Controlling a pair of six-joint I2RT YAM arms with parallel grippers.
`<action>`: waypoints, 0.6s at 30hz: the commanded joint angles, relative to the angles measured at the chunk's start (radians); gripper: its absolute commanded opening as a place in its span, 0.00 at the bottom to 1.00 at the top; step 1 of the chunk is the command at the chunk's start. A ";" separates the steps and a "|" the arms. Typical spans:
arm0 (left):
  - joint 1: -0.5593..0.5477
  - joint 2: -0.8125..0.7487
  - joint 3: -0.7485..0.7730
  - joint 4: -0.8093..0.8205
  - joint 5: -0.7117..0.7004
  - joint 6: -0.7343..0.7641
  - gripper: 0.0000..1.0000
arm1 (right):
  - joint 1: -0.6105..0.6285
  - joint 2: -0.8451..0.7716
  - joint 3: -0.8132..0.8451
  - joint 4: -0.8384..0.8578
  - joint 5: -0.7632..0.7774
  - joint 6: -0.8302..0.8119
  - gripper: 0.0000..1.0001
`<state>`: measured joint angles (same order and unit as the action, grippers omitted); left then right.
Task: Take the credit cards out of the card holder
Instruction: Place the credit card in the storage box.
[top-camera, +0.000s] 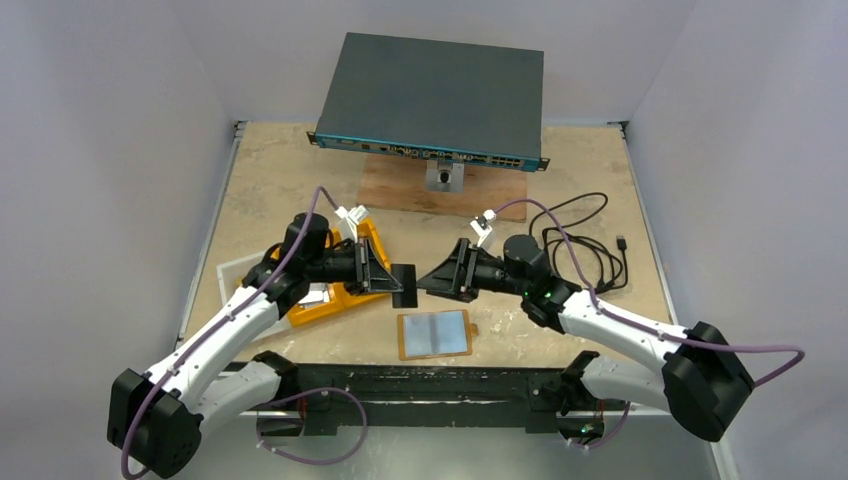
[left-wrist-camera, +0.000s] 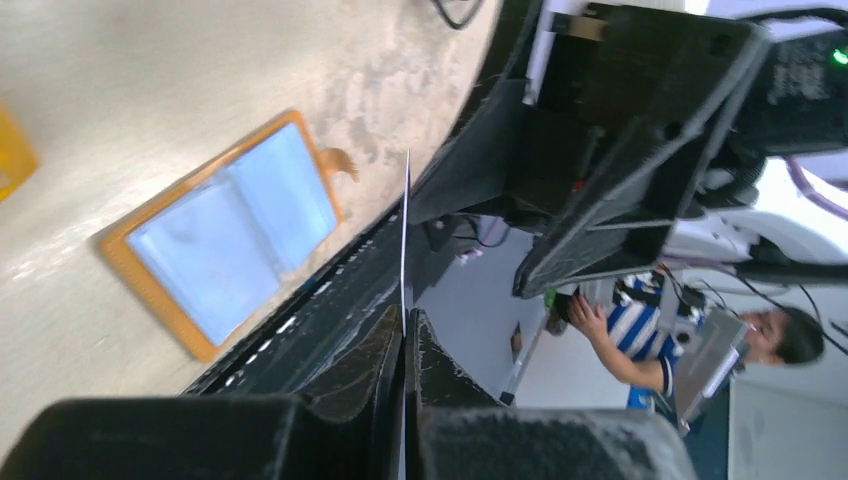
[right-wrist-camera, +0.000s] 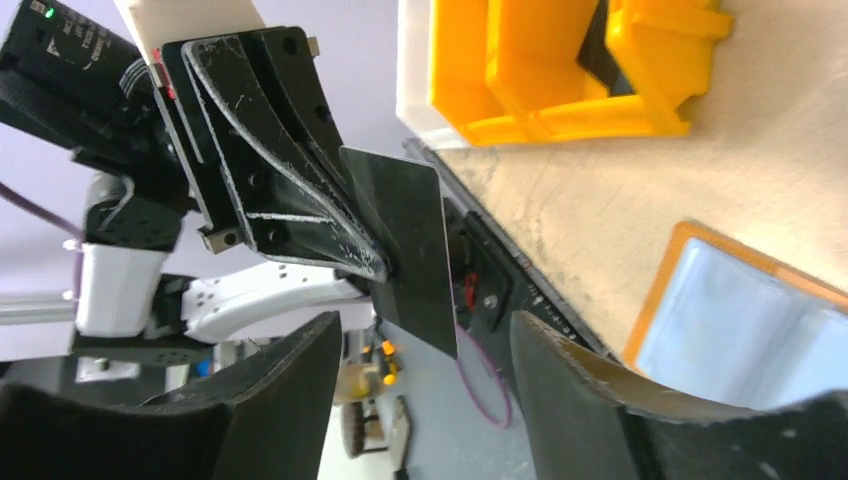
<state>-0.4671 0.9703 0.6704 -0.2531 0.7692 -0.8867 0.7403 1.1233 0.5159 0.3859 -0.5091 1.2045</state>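
Credit card (top-camera: 404, 286) hangs mid-frame in the top view, clear of the table (top-camera: 280, 180). It is pinched by the left claw (top-camera: 391, 279), fingers pressed together on its near edge, long axis running across the line between the claws. Right claw (top-camera: 430, 282) faces it just to the right, fingers spread, no contact visible. Card holder (top-camera: 435, 335) lies open and flat on the table just below both claws, so the left arm alone likely carries the card to a set-down.
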 joint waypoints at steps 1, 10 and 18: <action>0.002 -0.049 0.083 -0.242 -0.252 0.083 0.00 | 0.000 -0.072 0.018 -0.134 0.093 -0.084 0.71; 0.021 0.046 0.201 -0.513 -0.765 0.100 0.00 | -0.001 -0.166 0.032 -0.331 0.202 -0.182 0.88; 0.060 0.265 0.230 -0.364 -0.781 0.078 0.00 | -0.002 -0.239 0.022 -0.385 0.239 -0.211 0.88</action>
<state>-0.4240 1.1725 0.8509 -0.6975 0.0376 -0.8097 0.7403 0.9283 0.5159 0.0296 -0.3176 1.0317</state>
